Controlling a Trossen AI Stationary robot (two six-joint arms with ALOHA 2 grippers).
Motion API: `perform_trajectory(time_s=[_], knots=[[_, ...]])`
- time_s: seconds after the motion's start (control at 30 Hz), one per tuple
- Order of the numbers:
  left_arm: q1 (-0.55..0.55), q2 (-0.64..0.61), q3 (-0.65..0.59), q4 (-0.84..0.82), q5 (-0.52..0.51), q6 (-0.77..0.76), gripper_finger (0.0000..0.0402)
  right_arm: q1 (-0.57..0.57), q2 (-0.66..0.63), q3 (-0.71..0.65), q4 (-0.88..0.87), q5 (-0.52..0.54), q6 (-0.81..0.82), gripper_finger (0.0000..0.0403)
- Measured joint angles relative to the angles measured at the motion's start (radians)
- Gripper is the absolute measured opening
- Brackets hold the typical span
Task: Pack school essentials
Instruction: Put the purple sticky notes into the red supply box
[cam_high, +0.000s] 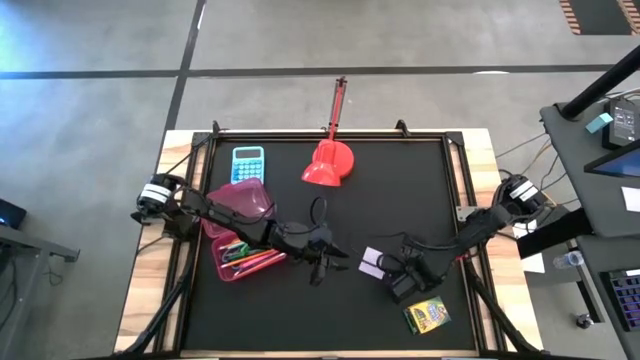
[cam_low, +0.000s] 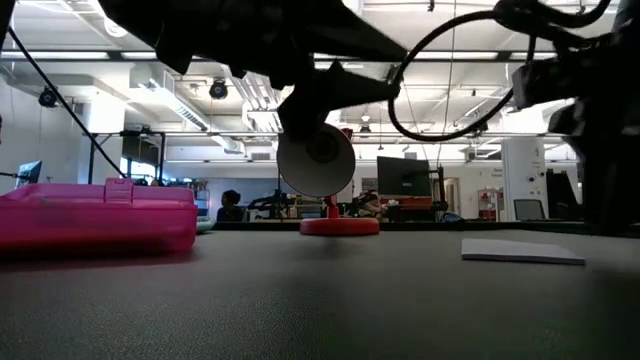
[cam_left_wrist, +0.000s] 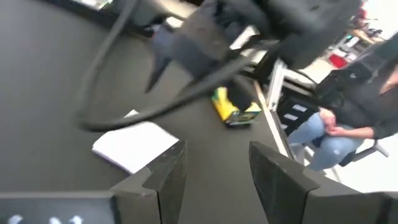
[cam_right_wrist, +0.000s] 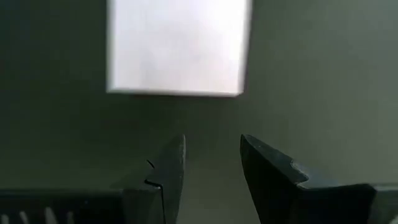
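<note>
The pink case lies open left of the left gripper, its pens lying roughly level, tips toward that gripper; the left arm hides part of them. The left jaws stand apart, empty, pointing at the white square and the crayon box beyond. The right gripper hovers with jaws apart and empty, the square just ahead of its fingertips, flat, one edge squarely facing them. The crayon box lies slanted, close beside the right gripper.
</note>
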Motion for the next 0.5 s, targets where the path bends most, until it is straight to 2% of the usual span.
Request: perform_trajectory(time_s=[0.1, 0.27, 0.5], knots=[[0.0, 0.0, 0.0, -0.014, -0.033, -0.062, 0.0157, 0.013, 0.001, 0.014, 0.012, -0.048, -0.037, 0.0146], [0.001, 0.025, 0.0, -0.026, -0.076, -0.212, 0.0157, 0.018, 0.002, -0.025, 0.111, -0.046, -0.063, 0.0146], [-0.003, 0.172, 0.076, -0.028, -0.073, -0.509, 0.0157, 0.016, 0.002, -0.074, 0.21, -0.046, -0.063, 0.0146]])
